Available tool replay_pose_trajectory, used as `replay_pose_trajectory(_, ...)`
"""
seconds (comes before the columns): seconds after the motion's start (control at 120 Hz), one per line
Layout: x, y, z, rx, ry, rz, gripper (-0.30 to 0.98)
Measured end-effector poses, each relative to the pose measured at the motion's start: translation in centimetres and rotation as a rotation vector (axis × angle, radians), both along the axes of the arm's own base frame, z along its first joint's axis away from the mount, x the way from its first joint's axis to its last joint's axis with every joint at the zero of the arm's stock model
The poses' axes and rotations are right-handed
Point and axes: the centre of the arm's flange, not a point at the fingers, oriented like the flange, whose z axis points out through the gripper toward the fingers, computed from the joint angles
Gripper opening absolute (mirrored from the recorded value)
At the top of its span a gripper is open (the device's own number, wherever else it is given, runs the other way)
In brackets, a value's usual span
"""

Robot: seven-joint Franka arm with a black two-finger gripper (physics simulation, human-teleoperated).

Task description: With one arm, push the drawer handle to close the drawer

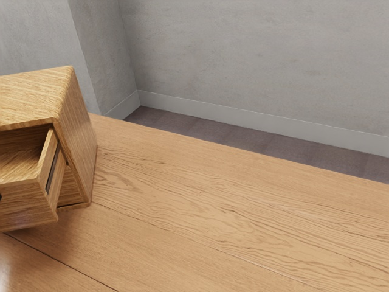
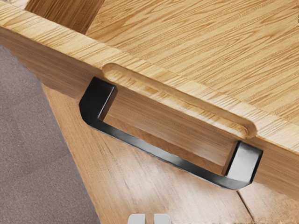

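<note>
The drawer (image 1: 24,207) stands out of its wooden cabinet (image 1: 78,115), its black bar handle (image 2: 161,156) fixed across the drawer's front. The gripper (image 2: 149,219) is out in front of the drawer, on the handle's outer side. A push landing near one end of the handle could twist the drawer and bind it; one aimed too high or low could skid off the bar. The jaws are slightly apart; no grip on the handle is visible.

no readable text, labels, numbers, signs
</note>
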Motion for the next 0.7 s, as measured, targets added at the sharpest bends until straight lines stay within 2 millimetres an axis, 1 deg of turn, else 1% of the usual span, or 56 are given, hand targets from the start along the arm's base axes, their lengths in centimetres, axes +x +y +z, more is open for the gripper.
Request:
replay_pose_trajectory(0.083,-0.8,0.0,-1.1,0.005,0.005,-0.048,-0.09)
replay_pose_trajectory(0.25,-1.1,0.6,-3.5,-0.032,0.035,-0.138,-0.10)
replay_pose_trajectory(0.325,-1.1,0.7,-4.0,-0.033,0.047,-0.168,-0.10)
replay_pose_trajectory(0.45,-1.3,0.6,-4.1,-0.027,0.049,-0.215,-0.10)
replay_pose_trajectory(0.7,-0.5,1.4,-5.9,-0.022,0.068,-0.321,-0.10)
